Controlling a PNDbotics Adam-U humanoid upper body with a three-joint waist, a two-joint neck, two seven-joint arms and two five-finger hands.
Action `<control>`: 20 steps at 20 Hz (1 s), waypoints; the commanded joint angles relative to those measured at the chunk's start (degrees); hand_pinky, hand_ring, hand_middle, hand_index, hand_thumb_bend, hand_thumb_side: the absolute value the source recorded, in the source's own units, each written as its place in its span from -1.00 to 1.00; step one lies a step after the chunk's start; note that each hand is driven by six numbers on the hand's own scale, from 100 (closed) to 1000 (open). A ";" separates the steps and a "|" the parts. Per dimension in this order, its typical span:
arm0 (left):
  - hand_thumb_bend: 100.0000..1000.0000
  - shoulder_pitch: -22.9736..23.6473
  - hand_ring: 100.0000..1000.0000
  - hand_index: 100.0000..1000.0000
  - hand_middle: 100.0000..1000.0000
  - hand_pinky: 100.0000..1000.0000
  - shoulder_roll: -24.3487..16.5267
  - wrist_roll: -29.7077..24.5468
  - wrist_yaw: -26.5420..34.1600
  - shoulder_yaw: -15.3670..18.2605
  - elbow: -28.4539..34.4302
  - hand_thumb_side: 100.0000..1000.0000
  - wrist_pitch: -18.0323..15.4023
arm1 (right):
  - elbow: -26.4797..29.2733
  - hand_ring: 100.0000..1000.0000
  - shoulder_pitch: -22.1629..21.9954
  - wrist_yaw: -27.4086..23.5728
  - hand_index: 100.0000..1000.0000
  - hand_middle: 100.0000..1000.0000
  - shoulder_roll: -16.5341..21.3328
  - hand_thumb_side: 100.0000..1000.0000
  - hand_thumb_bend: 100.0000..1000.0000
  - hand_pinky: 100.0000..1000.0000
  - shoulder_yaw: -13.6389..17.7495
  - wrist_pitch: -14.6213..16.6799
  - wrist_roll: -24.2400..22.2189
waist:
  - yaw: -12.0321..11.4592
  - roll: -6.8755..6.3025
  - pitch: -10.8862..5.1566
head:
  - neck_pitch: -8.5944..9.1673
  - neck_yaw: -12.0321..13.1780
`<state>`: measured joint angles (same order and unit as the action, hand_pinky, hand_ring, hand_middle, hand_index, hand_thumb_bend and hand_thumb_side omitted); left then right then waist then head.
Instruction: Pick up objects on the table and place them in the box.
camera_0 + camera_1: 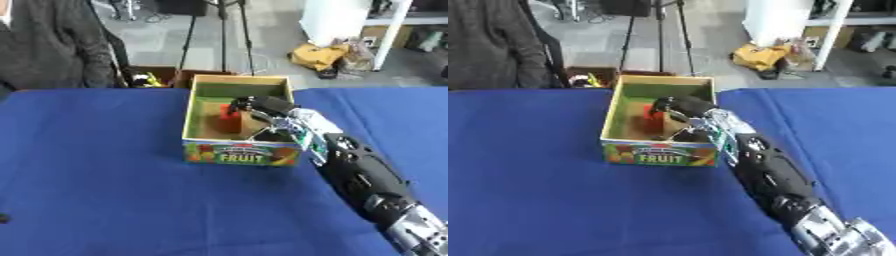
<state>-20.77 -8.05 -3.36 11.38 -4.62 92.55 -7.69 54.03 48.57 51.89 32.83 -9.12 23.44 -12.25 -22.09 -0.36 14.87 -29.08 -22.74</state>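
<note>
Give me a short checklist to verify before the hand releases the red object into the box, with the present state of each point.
1. Right hand is over the inside of the open cardboard box with the FRUIT label: ok.
2. Fingers curled on the small red block-shaped object: ok.
3. Red object is within the box walls, not over the rim: ok.
4. Red object already rests on the box floor: cannot tell.
5. Box stands upright on the blue tablecloth: ok.
6. Left hand is out of the way: cannot tell, it shows in neither view.
</note>
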 commanded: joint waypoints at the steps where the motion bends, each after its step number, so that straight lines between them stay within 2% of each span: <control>1: 0.37 -0.62 0.78 0.40 0.28 0.01 -0.55 -0.21 0.26 -0.03 1.06 0.56 -0.08 | 1.72 1.00 0.83 -0.83 0.72 0.78 0.87 -0.31 -0.59 0.69 0.84 0.22 0.68 | 0.51 -0.33 -1.15 | 0.43 0.07; 4: 0.37 -0.11 0.78 0.40 0.28 0.01 -0.64 -0.04 0.19 0.13 0.93 0.56 -0.10 | 6.03 0.87 1.05 -3.46 0.68 0.69 1.48 -0.34 -0.70 0.60 0.99 0.10 3.12 | 2.34 -0.54 -1.77 | -0.05 0.72; 8: 0.37 1.25 0.78 0.40 0.28 0.01 -0.91 0.46 0.05 0.65 0.62 0.56 -0.28 | 18.83 0.80 0.33 -12.10 0.61 0.63 3.40 -0.34 -0.95 0.45 0.55 -2.24 5.81 | 6.35 -0.86 -3.10 | -1.34 3.30; 10: 0.37 1.99 0.78 0.40 0.28 0.01 -1.10 0.87 -0.04 1.09 0.47 0.56 -0.42 | 25.54 0.76 -0.99 -19.54 0.58 0.56 3.85 -0.31 -1.00 0.33 1.06 -4.80 7.05 | 8.90 -1.08 -3.74 | -2.02 5.29; 13: 0.37 2.79 0.78 0.40 0.28 0.01 -1.61 1.85 -0.22 2.18 0.39 0.56 -0.77 | 35.25 0.78 -5.61 -34.27 0.54 0.49 3.15 -0.22 -1.00 0.22 2.33 -9.93 9.02 | 13.14 -1.29 -4.30 | -3.00 8.65; 17: 0.36 3.10 0.79 0.40 0.27 0.01 -1.90 3.19 -0.52 3.41 0.41 0.56 -1.13 | 47.26 0.79 -15.75 -56.49 0.52 0.44 0.03 0.00 -1.00 0.13 4.70 -16.35 10.07 | 17.28 -1.47 -4.16 | -3.44 12.60; 20: 0.36 3.17 0.79 0.40 0.27 0.01 -2.11 3.69 -0.65 3.77 0.46 0.56 -1.29 | 53.23 0.78 -22.92 -66.85 0.49 0.41 -3.12 0.13 -1.00 0.10 6.77 -19.59 10.84 | 19.13 -1.50 -3.96 | -3.62 14.71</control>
<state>-17.17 -8.68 -0.11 10.98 -1.49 92.18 -8.83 103.73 25.14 -10.33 29.96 -3.74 5.21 -1.78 -2.68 -1.98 11.67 -32.24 -9.00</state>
